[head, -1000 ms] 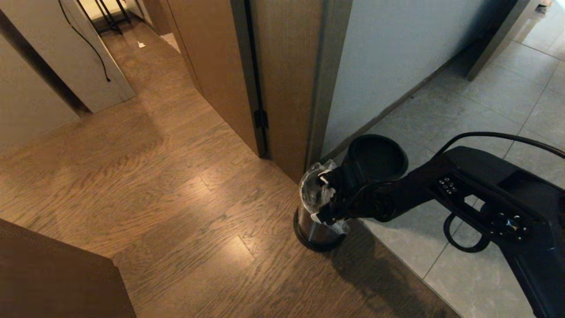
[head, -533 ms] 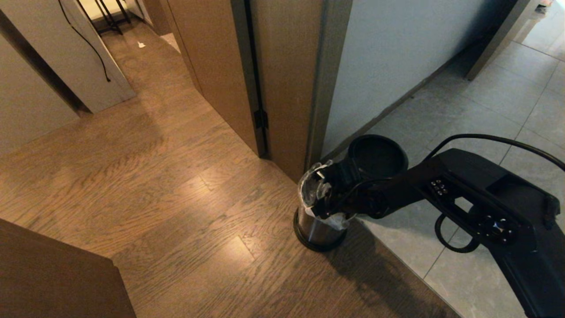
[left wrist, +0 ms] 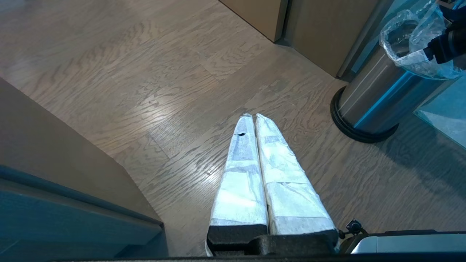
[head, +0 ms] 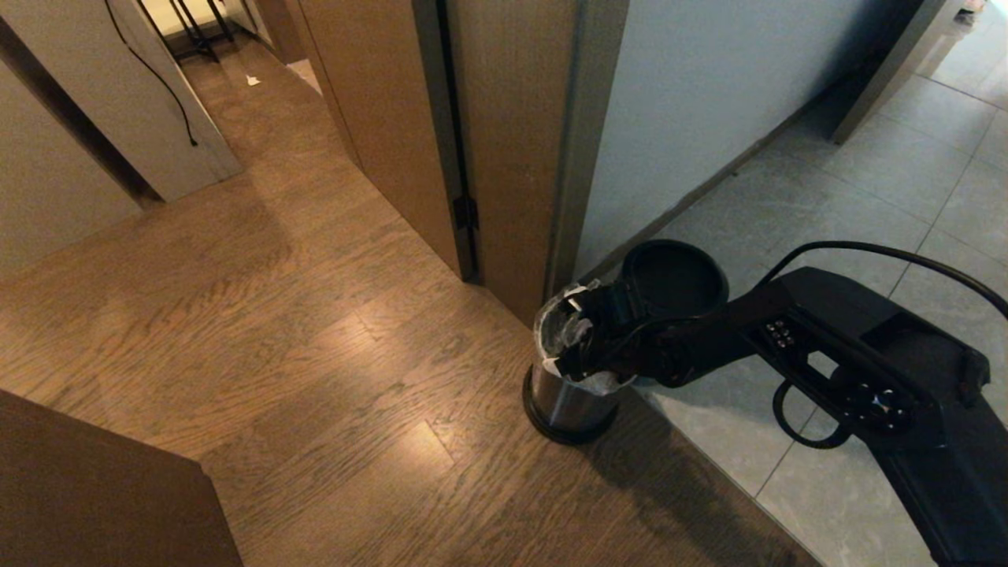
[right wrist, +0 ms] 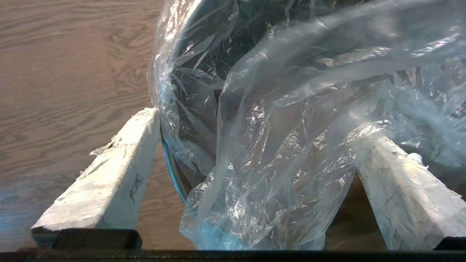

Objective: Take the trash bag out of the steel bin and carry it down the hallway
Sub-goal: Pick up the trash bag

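1. The left claw [left wrist: 251, 120] hangs parked over the wood floor [head: 276, 315], fingers pressed together.
2. The right claw [right wrist: 255, 138] stands spread at the steel bin [head: 568, 402], straddling its rim.
3. The trash bag [right wrist: 276, 145], lining the bin, looks thin, light, slippery and tearable; bunching its loose collar seems the safest hold.

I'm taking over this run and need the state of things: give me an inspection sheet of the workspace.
Surface: wood floor meeting grey tiles.
Job's things: steel bin upright at the door corner; trash bag lining it, not lifted.
Bin's lid: black, standing open behind the rim.
Grippers: right claw open, straddling the bag's rim; left claw shut, parked above the floor.
Cables: black cable looping over the right arm.
Surroundings: wooden door, doorway beyond.
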Robot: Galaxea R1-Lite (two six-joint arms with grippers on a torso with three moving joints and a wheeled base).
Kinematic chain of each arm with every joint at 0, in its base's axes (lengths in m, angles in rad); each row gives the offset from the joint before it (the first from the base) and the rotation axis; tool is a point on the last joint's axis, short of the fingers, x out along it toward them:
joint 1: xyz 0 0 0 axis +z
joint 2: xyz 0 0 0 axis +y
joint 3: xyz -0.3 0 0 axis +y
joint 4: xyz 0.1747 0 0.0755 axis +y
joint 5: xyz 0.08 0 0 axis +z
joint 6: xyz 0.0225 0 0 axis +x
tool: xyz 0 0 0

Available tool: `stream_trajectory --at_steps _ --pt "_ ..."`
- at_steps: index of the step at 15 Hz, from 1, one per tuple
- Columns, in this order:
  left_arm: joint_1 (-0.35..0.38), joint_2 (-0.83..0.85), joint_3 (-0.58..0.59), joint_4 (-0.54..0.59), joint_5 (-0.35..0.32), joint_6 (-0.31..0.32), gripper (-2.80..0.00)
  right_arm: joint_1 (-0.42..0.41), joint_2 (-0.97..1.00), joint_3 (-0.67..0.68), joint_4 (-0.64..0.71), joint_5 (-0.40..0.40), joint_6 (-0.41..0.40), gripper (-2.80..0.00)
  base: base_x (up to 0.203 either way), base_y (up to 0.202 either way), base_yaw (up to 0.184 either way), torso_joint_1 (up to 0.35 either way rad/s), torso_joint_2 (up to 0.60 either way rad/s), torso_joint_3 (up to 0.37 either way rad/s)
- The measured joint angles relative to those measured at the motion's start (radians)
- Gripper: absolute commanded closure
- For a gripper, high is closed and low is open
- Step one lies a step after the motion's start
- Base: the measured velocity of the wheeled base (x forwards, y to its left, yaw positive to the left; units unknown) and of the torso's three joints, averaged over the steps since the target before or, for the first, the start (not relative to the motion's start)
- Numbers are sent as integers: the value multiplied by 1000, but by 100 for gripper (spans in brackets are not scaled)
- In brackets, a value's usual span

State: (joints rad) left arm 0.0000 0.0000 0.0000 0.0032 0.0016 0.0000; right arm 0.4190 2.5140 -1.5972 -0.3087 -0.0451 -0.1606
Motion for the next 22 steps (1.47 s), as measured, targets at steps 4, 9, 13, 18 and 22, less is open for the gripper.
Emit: stream_trajectory --at_steps 4,9,13,18,22 --pt "0 0 0 0 0 0 0 -29 1 5 14 -4 -2 -280 0 0 0 0 0 0" --pt "0 0 0 0 0 0 0 -34 -4 13 13 -4 0 -280 0 0 0 0 0 0" --pt "0 0 0 0 0 0 0 -35 -21 41 31 -1 3 -280 0 0 0 0 0 0" --pt "0 0 0 0 0 0 0 -35 -52 66 36 -1 20 -280 0 0 0 0 0 0" --pt "0 0 0 0 -1 0 0 -35 -75 73 26 -5 38 -280 0 0 0 0 0 0"
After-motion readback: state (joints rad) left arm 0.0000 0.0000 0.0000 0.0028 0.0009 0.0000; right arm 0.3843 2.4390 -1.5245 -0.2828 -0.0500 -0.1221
